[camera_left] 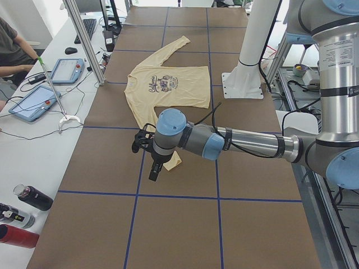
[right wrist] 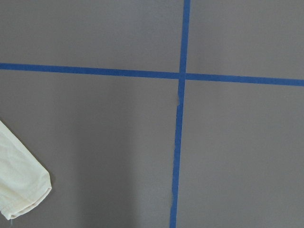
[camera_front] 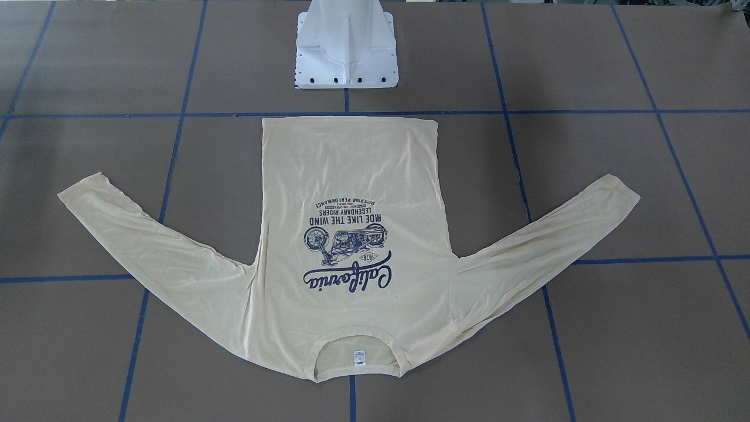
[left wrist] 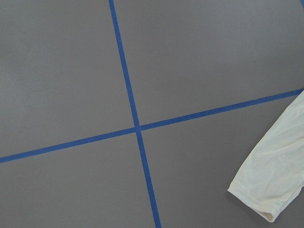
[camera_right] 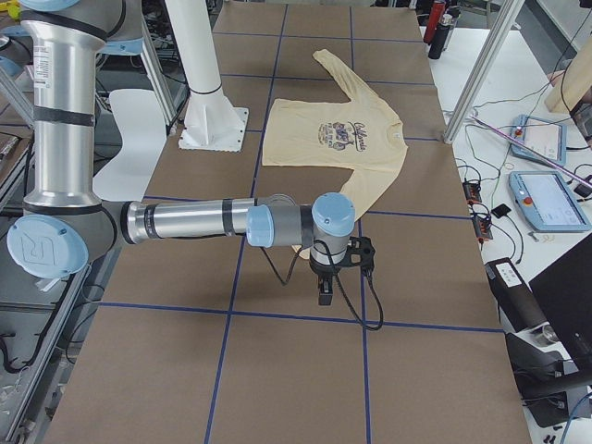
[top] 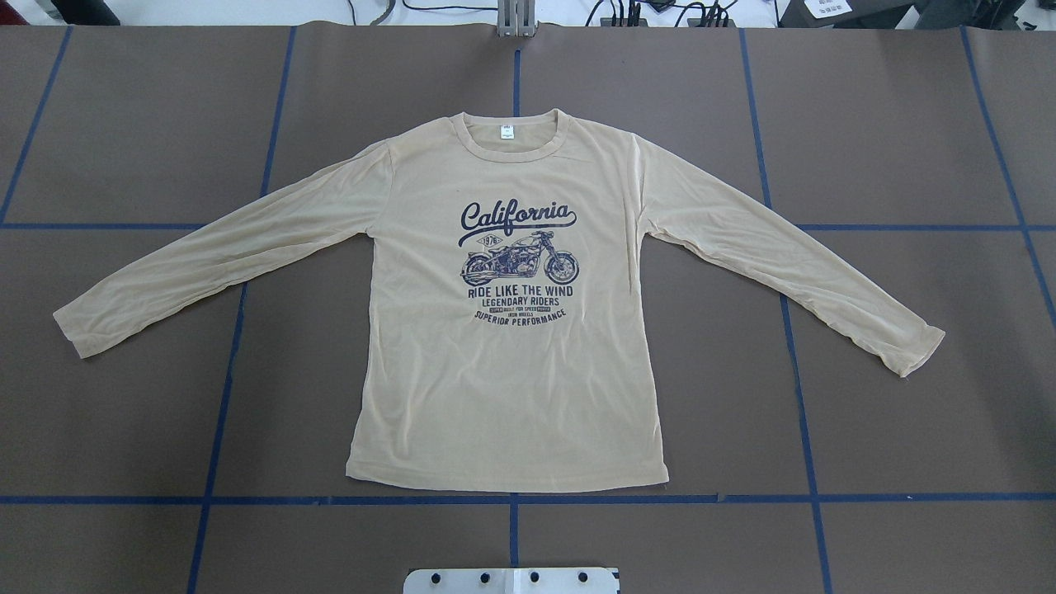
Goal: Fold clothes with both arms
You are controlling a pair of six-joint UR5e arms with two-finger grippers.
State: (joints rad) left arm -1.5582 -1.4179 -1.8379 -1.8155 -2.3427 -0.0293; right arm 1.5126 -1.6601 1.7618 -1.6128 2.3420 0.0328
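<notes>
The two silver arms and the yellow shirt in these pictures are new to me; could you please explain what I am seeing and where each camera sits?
These are two silver-grey jointed robot arms with black two-finger grippers. One side view shows the left arm near, the other the right arm near. One camera looks down from behind the robot; another faces it, past its white pedestal base. A pale yellow long-sleeved T-shirt lies spread flat, navy print up, on the brown table with blue tape lines. Each wrist camera sees one sleeve cuff. The left gripper and right gripper hang near the cuffs, holding nothing; open or shut, I cannot tell.
</notes>
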